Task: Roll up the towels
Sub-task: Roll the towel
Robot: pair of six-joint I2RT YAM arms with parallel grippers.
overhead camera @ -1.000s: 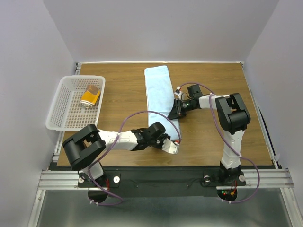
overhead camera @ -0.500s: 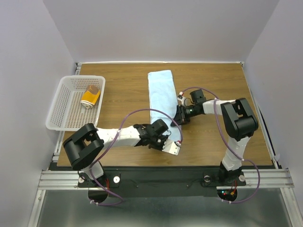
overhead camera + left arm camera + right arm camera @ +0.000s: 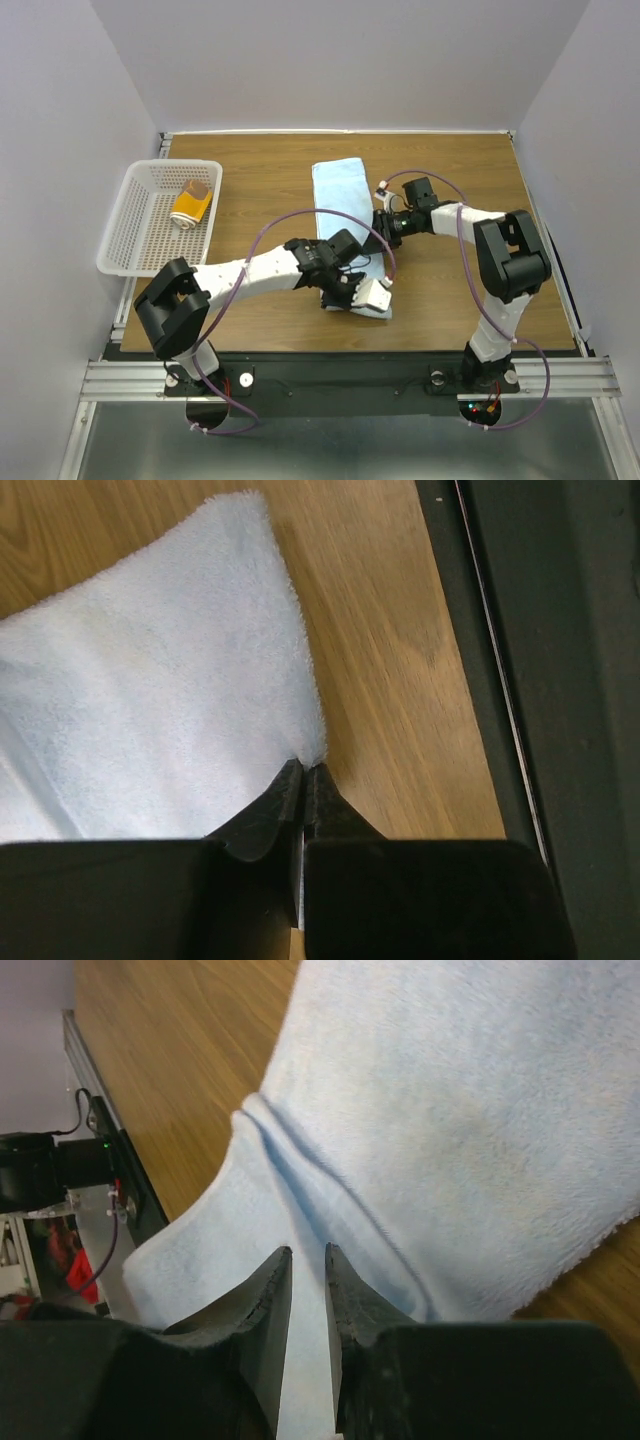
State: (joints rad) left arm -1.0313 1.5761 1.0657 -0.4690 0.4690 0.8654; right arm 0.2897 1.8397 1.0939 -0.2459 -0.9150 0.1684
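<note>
Already the yellow towel [image 3: 190,207] sits rolled in the basket [image 3: 150,245] at ten o'clock. The blue towel [image 3: 340,190] lies on the counter [image 3: 250,170] with its near end lifted, the left gripper [image 3: 303,770] clenched on its six-o'clock corner and the right gripper [image 3: 308,1252] slightly open at its three-o'clock edge.

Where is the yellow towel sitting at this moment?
Top view: the mustard-yellow towel lies, apparently rolled, inside the white basket at the left edge of the table, well apart from the blue towel in the middle.
</note>
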